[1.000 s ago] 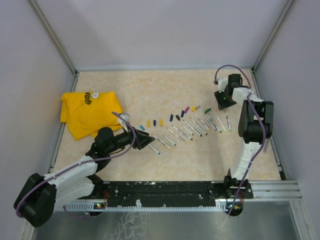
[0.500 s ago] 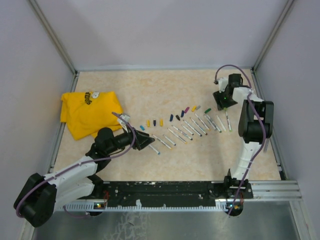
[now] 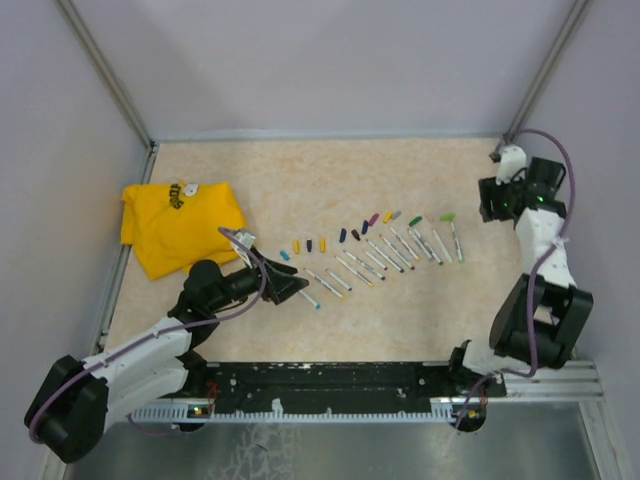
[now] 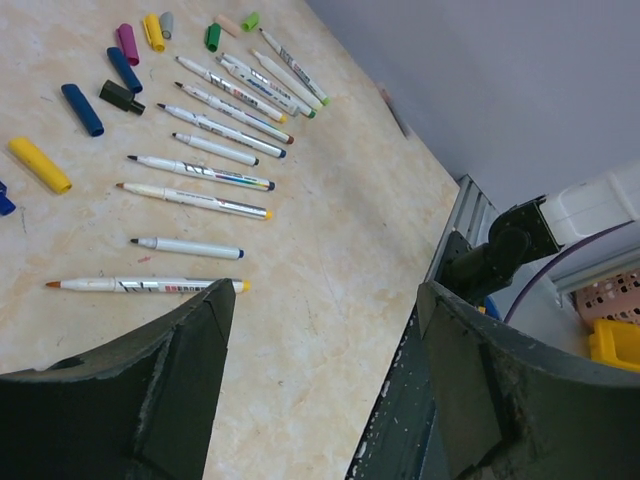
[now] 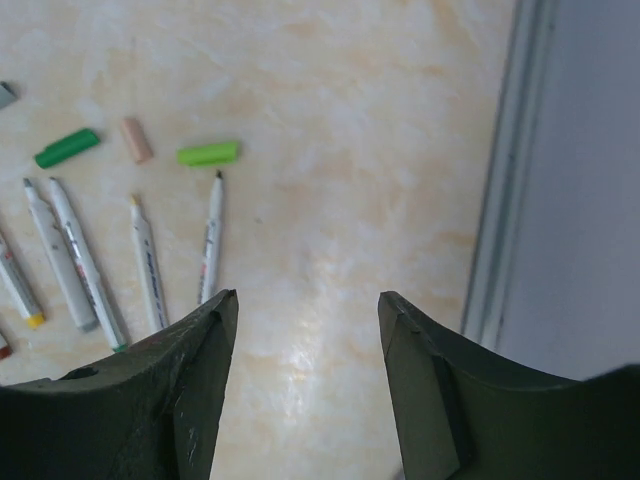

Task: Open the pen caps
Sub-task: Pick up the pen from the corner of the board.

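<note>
The pen caps (image 3: 343, 235), stubby smooth plastic tubes in blue, yellow, black, magenta and green, lie in a slanted row on the marbled beige table (image 3: 300, 180). Just nearer lie thin whitish pens (image 3: 375, 258) with their tips bare. A crumpled yellow cloth (image 3: 180, 225) sits far left. Since a second ago, the right arm has swung out toward the right wall, its elbow now low and its gripper off the row's end. The right gripper (image 5: 307, 300) hangs open and empty beyond a light green cap (image 5: 208, 153). The left gripper (image 4: 325, 300), held level well above the table, gapes empty beside the row's left end.
</note>
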